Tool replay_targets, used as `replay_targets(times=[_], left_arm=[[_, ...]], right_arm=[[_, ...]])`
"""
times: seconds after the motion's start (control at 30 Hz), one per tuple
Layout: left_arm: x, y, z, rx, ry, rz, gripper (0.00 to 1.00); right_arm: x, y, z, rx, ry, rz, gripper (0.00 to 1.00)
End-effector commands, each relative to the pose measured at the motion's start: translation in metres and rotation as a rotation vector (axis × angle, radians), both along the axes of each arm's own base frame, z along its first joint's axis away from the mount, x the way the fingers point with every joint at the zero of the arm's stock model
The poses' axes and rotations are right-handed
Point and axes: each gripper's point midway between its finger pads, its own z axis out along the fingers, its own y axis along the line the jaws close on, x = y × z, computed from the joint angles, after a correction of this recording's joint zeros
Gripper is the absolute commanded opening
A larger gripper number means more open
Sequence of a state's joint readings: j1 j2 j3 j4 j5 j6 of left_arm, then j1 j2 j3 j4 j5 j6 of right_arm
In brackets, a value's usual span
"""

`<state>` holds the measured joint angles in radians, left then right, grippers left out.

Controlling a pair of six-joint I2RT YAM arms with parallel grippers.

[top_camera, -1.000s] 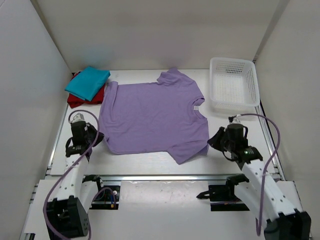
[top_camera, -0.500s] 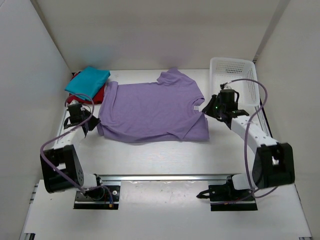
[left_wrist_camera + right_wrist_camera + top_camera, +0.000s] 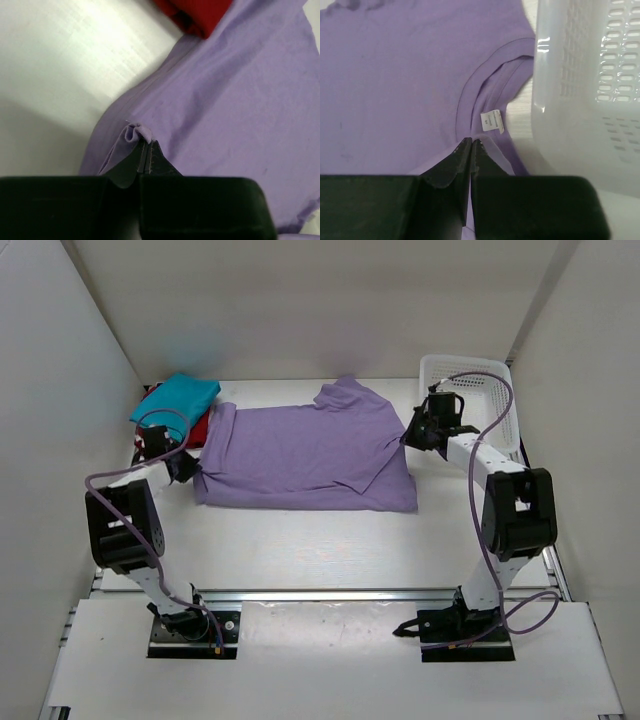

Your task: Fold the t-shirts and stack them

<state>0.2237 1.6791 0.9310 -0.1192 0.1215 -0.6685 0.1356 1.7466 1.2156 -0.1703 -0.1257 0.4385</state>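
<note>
The lavender t-shirt (image 3: 300,455) lies in the middle of the table, its near strip folded back over the middle. My left gripper (image 3: 185,468) is shut on the shirt's left edge; the pinched cloth bunches at its tips in the left wrist view (image 3: 137,135). My right gripper (image 3: 408,436) is shut on the shirt's right edge by the collar and its white label (image 3: 491,121). The teal shirt (image 3: 177,400) lies folded on the red shirt (image 3: 160,435) at the far left; the red one also shows in the left wrist view (image 3: 200,12).
A white mesh basket (image 3: 470,405) stands at the far right, just beside my right gripper; its wall fills the right of the right wrist view (image 3: 590,90). White walls enclose the table on three sides.
Both grippers have carried the shirt's near edge away from the bases towards the back, folding the near strip over the shirt's middle. The arms are stretched out farther.
</note>
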Motion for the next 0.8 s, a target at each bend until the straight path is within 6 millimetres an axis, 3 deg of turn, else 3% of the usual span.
replay_targets(times=[0.0, 0.1, 0.17, 0.23, 0.27, 0.33, 0.4, 0.43, 0.47, 0.53, 0.57, 0.63, 0.67, 0.77], left_arm=[[0.027, 0.002, 0.026, 0.112, -0.048, -0.054, 0.06], [0.030, -0.004, 0.023, 0.122, -0.028, -0.103, 0.15], [0.031, -0.002, 0.028, 0.115, -0.054, -0.104, 0.35], [0.024, -0.002, 0.030, 0.105, -0.063, -0.104, 0.66], [0.021, -0.001, 0.040, 0.109, -0.081, -0.096, 0.71], [0.003, 0.000, 0.038, 0.116, -0.078, -0.072, 0.67], [-0.010, 0.005, 0.049, 0.127, -0.121, -0.030, 0.60], [-0.022, 0.003, 0.045, 0.115, -0.118, -0.018, 0.57], [-0.032, 0.001, 0.035, 0.089, -0.104, -0.006, 0.53], [-0.044, 0.003, 0.029, 0.050, -0.104, 0.018, 0.47], [-0.053, 0.001, 0.017, 0.024, -0.075, 0.031, 0.44], [-0.060, -0.002, 0.006, -0.021, -0.079, 0.041, 0.45], [-0.067, -0.002, -0.004, -0.042, -0.059, 0.057, 0.46], [-0.070, -0.006, -0.012, -0.097, -0.095, 0.069, 0.52]], right_arm=[[0.020, -0.010, 0.011, -0.022, -0.057, -0.015, 0.00], [0.025, -0.011, 0.006, -0.029, -0.055, -0.020, 0.00], [0.028, -0.011, 0.010, -0.015, -0.061, -0.024, 0.01], [0.026, -0.005, 0.023, 0.020, -0.079, 0.000, 0.13], [0.024, -0.003, 0.026, 0.027, -0.084, 0.004, 0.24], [0.015, 0.002, 0.047, 0.034, -0.130, 0.012, 0.37], [-0.002, 0.009, 0.054, 0.051, -0.155, 0.002, 0.45], [-0.010, 0.011, 0.073, 0.060, -0.202, 0.010, 0.47], [-0.027, 0.021, 0.076, 0.085, -0.219, 0.025, 0.45], [-0.054, 0.027, 0.060, 0.092, -0.209, 0.051, 0.22], [-0.065, 0.030, 0.067, 0.105, -0.228, 0.057, 0.12], [-0.091, 0.039, 0.045, 0.112, -0.190, 0.089, 0.04], [-0.098, 0.039, 0.047, 0.122, -0.195, 0.083, 0.02], [-0.134, 0.041, 0.009, 0.143, -0.140, 0.098, 0.08]])
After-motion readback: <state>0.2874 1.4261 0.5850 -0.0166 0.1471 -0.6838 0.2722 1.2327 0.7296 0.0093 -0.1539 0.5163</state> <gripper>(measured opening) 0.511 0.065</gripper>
